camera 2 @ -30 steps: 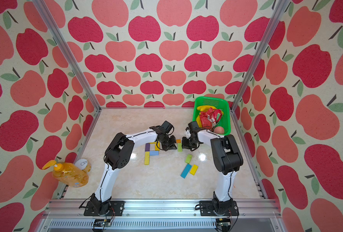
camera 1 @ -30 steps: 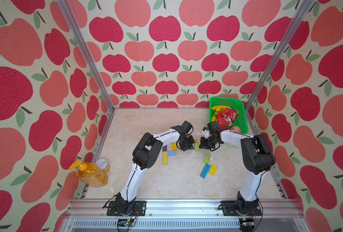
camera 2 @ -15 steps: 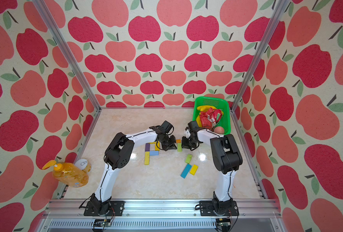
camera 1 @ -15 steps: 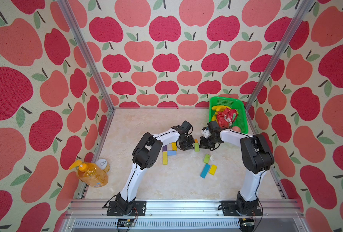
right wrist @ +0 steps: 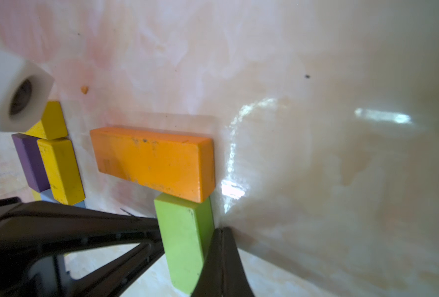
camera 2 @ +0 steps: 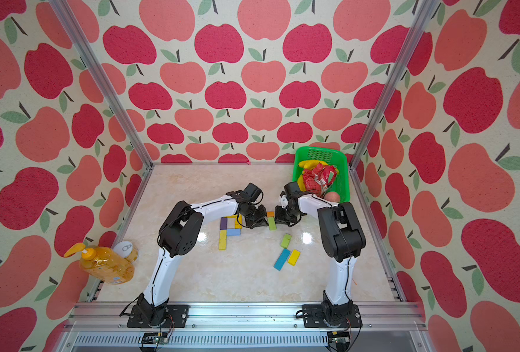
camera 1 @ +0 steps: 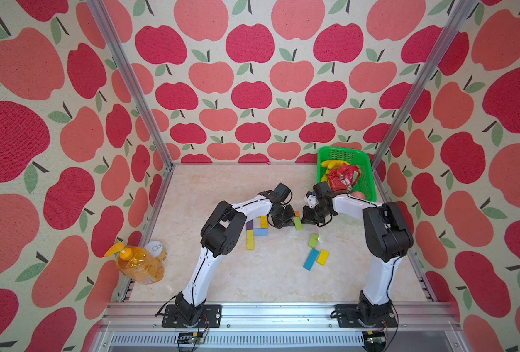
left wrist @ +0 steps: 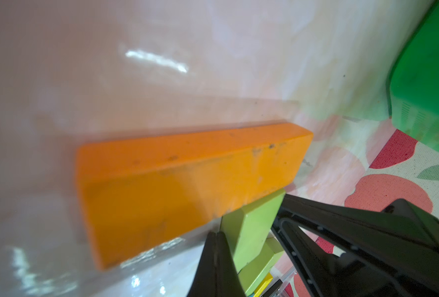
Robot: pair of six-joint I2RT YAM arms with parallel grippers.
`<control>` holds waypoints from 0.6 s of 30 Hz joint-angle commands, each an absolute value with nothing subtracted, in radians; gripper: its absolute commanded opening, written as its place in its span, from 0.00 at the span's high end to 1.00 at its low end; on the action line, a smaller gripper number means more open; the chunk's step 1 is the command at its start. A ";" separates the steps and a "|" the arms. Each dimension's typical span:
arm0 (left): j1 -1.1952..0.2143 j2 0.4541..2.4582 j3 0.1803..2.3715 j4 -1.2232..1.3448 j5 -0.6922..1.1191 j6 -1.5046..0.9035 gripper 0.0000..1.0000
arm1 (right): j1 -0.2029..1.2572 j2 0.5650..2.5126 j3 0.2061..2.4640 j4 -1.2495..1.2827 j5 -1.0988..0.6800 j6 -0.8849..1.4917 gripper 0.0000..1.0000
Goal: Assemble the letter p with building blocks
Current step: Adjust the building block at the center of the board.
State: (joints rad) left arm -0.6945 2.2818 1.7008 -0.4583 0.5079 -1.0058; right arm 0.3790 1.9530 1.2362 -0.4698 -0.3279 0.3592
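A light green block [camera 1: 297, 223] lies flat mid-table, one end butted under an orange block [right wrist: 151, 164]. My left gripper [left wrist: 217, 257] is shut and empty, its tips against one long side of that green block [left wrist: 251, 226]. Against the opposite side rest the tips of my right gripper [right wrist: 222, 257], also shut and empty. To the left lies a cluster of butted building blocks: purple [camera 1: 249, 225], short yellow [camera 1: 264, 222], light blue [camera 1: 260, 232] and long yellow [camera 1: 250, 240]. Three loose blocks lie nearer the front: light green [camera 1: 313, 240], blue [camera 1: 311, 259], yellow [camera 1: 323, 257].
A green basket [camera 1: 365, 170] with bananas and a red packet stands in the back right corner, just behind my right arm. An orange soap bottle [camera 1: 136, 263] and a can [camera 1: 156, 248] stand at the left wall.
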 commanded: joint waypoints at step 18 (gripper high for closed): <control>-0.673 2.335 1.721 -0.460 0.516 -1.008 1.00 | 0.356 1.970 1.184 -0.538 -0.262 0.336 1.00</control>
State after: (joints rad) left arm -0.6830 2.2917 1.7020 -0.4400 0.5365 -1.0054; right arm 0.3744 1.9507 1.2297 -0.4652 -0.3325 0.3588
